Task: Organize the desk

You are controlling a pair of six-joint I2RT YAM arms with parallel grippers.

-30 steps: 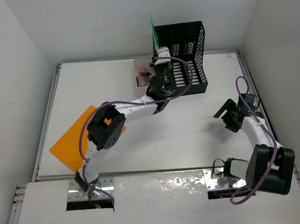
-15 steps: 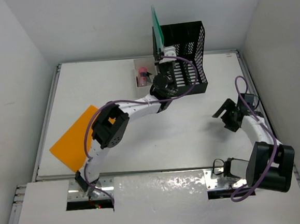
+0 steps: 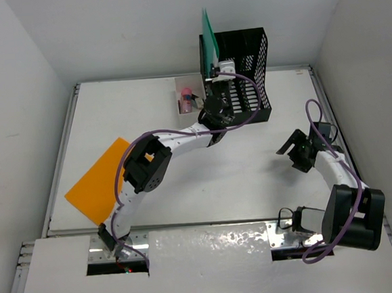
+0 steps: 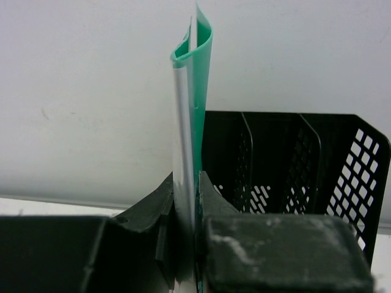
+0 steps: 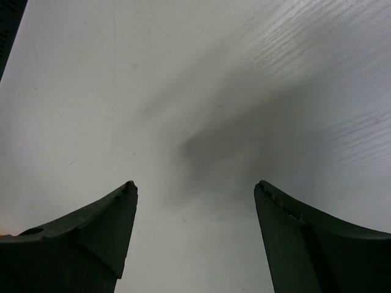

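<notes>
My left gripper (image 3: pixel 212 69) is shut on a green folder (image 3: pixel 208 37) and holds it upright, edge-on, over the left end of the black mesh file rack (image 3: pixel 245 75) at the back of the white desk (image 3: pixel 253 176). In the left wrist view the green folder (image 4: pixel 197 91) stands pinched between the fingers (image 4: pixel 214 195), with the rack's dividers (image 4: pixel 293 165) just behind it. My right gripper (image 3: pixel 293 154) is open and empty above bare desk at the right; the right wrist view shows its gripper (image 5: pixel 195 186) over the white surface.
An orange folder (image 3: pixel 97 183) lies flat at the desk's left front. A small open box (image 3: pixel 187 98) holding a pink item stands left of the rack. White walls enclose the desk on three sides.
My left gripper has carried the green folder a little right, over the rack's left end. The right arm has barely moved.
</notes>
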